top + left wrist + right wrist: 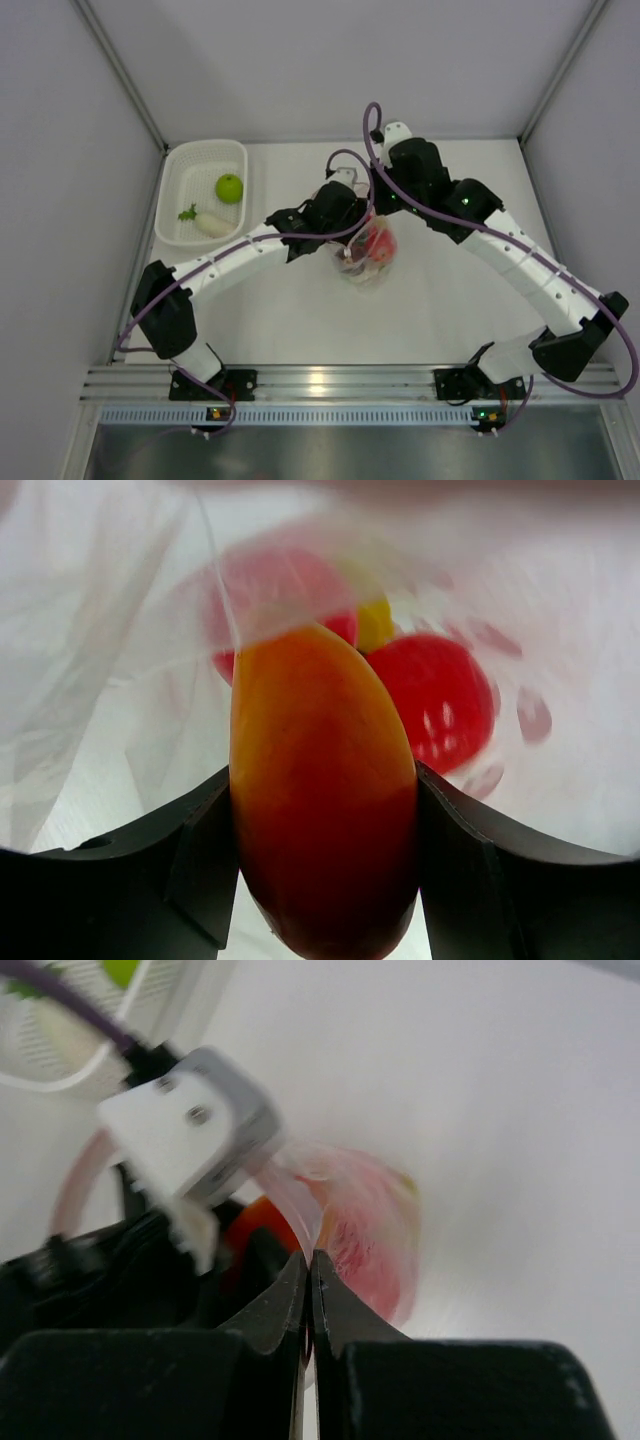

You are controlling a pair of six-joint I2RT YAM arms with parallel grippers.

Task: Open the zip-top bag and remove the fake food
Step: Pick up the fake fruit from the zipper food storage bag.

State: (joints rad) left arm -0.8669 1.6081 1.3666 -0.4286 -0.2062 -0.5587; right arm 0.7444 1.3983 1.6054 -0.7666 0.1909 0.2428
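Orange-red fruit (320, 880) sits clamped in the left tool (322, 778), inside the clear bag (372, 268) at mid-worktop (420, 310); red pieces (440, 700) lie behind it. Pressed together, the right tool (308, 1260) pinches the bag's edge.

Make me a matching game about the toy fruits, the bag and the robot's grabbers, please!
Things:
A. green fruit
B. orange-red fruit
C. zip-top bag
D. right end effector

Places or states:
1. jaws shut together
2. lying in the white basket
3. held by the left end effector
4. in the middle of the table, with a red fruit inside

Pairs: A-2, B-3, C-4, D-1
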